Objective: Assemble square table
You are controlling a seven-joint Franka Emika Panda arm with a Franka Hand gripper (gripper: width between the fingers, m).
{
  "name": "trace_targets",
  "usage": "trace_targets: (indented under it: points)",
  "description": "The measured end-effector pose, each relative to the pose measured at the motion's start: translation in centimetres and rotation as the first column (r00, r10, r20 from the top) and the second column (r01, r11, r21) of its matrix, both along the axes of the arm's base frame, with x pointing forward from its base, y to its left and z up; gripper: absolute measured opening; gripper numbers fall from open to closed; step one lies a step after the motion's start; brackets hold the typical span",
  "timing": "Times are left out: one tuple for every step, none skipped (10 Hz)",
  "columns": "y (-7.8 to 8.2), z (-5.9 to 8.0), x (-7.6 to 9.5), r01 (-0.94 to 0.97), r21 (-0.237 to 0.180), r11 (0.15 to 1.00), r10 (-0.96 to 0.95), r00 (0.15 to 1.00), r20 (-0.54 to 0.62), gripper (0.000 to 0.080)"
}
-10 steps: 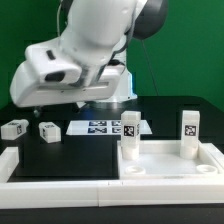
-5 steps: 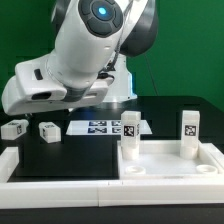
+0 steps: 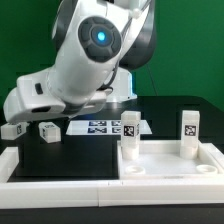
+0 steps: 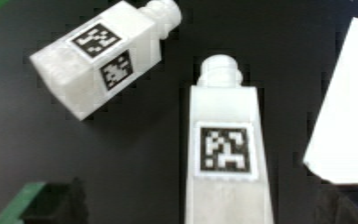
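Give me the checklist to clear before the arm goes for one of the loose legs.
1. Two legs already stand upright in the tabletop, the left seated leg and the right seated leg as the exterior view shows them: ok.
2. Two legs lie loose on the black table, apart from each other, the middle loose leg and the other loose leg: ok.
3. Wrist camera looks down on a loose leg: ok, the middle loose leg sits mid-picture.
4. Marker board free of loose legs: ok.
5. Tool open: ok, its finger tips show apart at the bottom corners of the wrist view.
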State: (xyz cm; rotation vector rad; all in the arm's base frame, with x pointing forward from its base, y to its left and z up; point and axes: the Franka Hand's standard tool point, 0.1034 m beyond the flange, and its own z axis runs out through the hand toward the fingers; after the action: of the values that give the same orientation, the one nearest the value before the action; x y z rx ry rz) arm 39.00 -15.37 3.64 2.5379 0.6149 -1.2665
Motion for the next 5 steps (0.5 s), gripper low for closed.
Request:
trace_targets:
  points:
    - [0.4, -0.3, -0.3, 0.004, -0.023, 1.0, -0.005, 0.999, -0.034, 0.0649]
    - [0.7, -1.0, -0.3, -0.005, -0.027, 1.0, 0.004, 0.999, -0.048, 0.0649]
    - [1.0, -1.4, -0.3, -0.013, -0.024, 1.0, 0.012, 0.999, -0.049, 0.0649]
    - [1.0, -1.5, -0.1, -0.018, -0.018, 1.0, 0.017, 0.999, -0.039, 0.0649]
    - [0.9, -1.6, 0.0, -0.021, -0.014, 1.0, 0.021, 0.999, -0.032, 0.0649]
